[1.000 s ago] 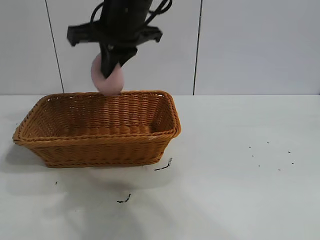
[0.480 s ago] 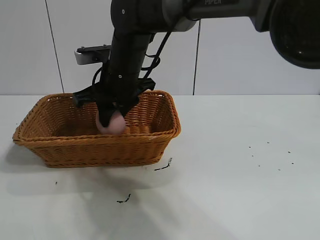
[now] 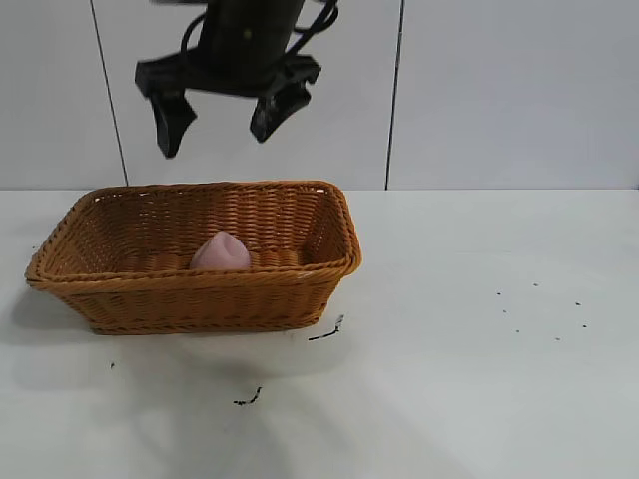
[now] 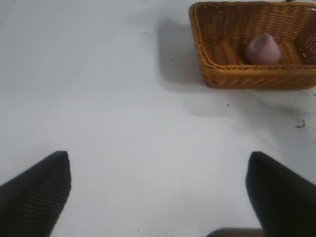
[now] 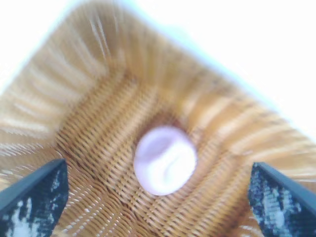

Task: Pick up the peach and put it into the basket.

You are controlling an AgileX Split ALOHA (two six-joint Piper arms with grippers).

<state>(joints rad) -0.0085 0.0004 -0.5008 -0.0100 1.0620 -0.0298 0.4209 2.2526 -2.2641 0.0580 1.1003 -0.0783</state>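
Peach released into the basket; placement looked complete.

The left tool (image 4: pixel 158 192) hovered spread over bare tabletop (image 4: pixel 123 98). The peach (image 3: pixel 221 252) lay at the wicker basket's (image 3: pixel 70 289) centre, and the right tool (image 3: pixel 220 115), now spread and empty, had risen to its 12 o'clock.

Right gripper (image 3: pixel 220 118) high up, pointing straight down, fingers (image 3: pixel 170 125) spread wide, holding nothing. Left gripper (image 4: pixel 158 187) elsewhere, fingers also spread, angled downward, empty.
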